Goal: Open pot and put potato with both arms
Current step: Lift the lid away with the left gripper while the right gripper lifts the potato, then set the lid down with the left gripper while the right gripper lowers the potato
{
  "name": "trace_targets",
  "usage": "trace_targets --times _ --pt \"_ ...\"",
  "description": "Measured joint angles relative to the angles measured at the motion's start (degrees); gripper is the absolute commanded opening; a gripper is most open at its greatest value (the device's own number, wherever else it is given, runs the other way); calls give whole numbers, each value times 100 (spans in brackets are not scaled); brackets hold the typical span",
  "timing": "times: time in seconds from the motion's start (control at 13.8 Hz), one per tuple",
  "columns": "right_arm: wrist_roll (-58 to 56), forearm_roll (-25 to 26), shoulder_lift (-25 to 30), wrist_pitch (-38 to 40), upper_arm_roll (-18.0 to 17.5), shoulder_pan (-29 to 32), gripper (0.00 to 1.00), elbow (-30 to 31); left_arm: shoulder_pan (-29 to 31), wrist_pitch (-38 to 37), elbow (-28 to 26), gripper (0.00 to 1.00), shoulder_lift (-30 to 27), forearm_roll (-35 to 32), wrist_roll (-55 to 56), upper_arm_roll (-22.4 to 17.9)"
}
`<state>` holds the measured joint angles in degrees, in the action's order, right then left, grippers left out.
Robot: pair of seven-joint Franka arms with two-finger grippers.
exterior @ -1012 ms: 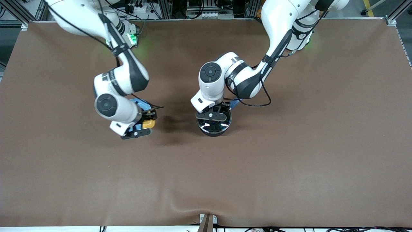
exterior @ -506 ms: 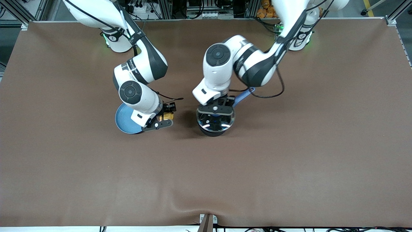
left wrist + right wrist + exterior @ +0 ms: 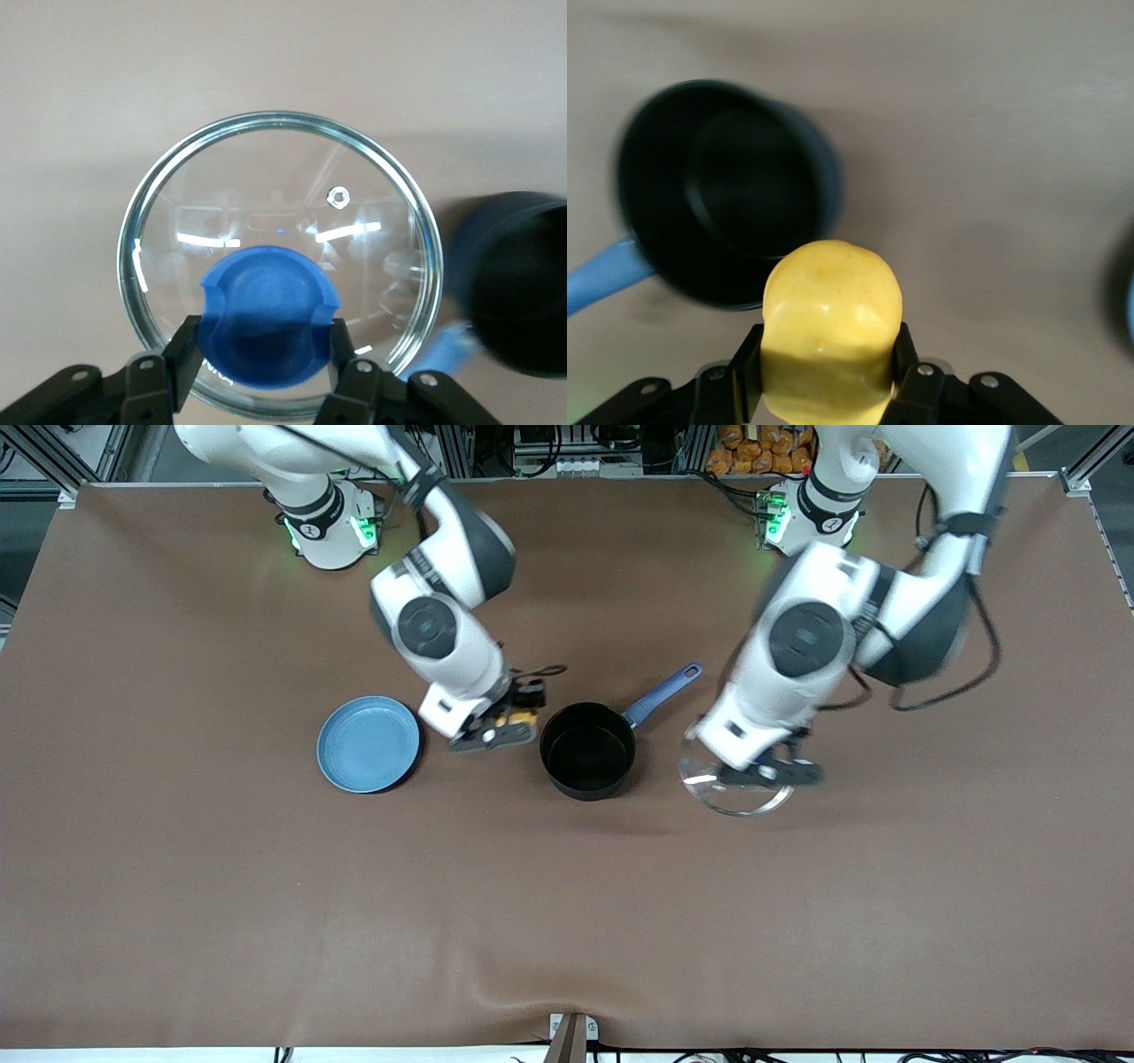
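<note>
Potato (image 3: 831, 332), firm, light and lumpy, is clamped across its middle by the right gripper (image 3: 499, 726) over the table between plate (image 3: 368, 744) and open pot (image 3: 586, 749), while the lid (image 3: 279, 261), fragile glass, is pinched by its knob in the left gripper (image 3: 764, 772) at the pot's three o'clock.

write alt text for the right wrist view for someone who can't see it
The right tool is shut on a yellow potato, held up over the brown table. Beside the potato stands the open black pot, empty, with part of its blue handle showing.
</note>
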<state>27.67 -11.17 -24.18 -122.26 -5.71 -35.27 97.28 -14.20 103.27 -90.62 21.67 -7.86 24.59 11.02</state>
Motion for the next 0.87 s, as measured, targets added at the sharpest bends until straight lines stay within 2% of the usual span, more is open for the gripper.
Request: trace_targets --times 0.14,0.36,0.65,0.87 --pt "215 15 -101 -151 13 -353 3 -197 656 284 -420 0 -5 4 -640 -5" --pt "251 162 -383 -622 34 -607 2 -327 1397 1103 -1125 0 4 11 -1476 -1" --pt "251 380 -909 -1373 50 -701 2 -484 1866 2289 -1944 0 75 11 -2022 4" --pt "293 737 -1287 -1525 64 -729 1 -804 2105 3002 -2384 0 175 11 -2325 3"
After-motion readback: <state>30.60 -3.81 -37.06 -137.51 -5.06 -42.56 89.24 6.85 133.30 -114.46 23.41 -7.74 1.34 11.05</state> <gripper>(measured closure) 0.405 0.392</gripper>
